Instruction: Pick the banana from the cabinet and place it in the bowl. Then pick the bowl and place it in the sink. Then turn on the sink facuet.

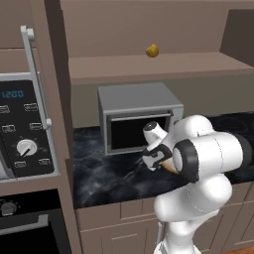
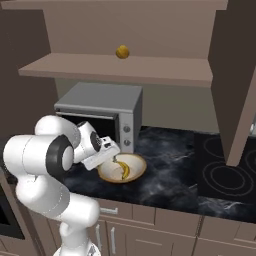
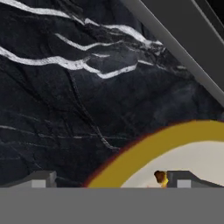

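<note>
The bowl (image 2: pixel 136 163), cream inside with a tan-orange rim, sits on the black marble counter in front of the microwave. The small yellow banana (image 2: pixel 125 171) lies inside it. My gripper (image 2: pixel 112 160) hangs low over the bowl's left rim, open and holding nothing. In the hand view my gripper (image 3: pixel 111 181) has one fingertip (image 3: pixel 41 179) over the counter and the other beside the banana's dark tip (image 3: pixel 160 176), with the bowl's rim (image 3: pixel 148 148) between them. In the left base view my arm covers most of the bowl (image 1: pixel 167 168). The sink and the sink facuet are out of view.
The grey microwave (image 2: pixel 102 102) stands just behind the bowl. Above it runs the taupe cabinet shelf (image 2: pixel 150 70) with a round yellow-brown fruit (image 2: pixel 122 52) on it. A cooktop (image 2: pixel 225 175) lies to the right, and an oven panel (image 1: pixel 25 129) stands at the left.
</note>
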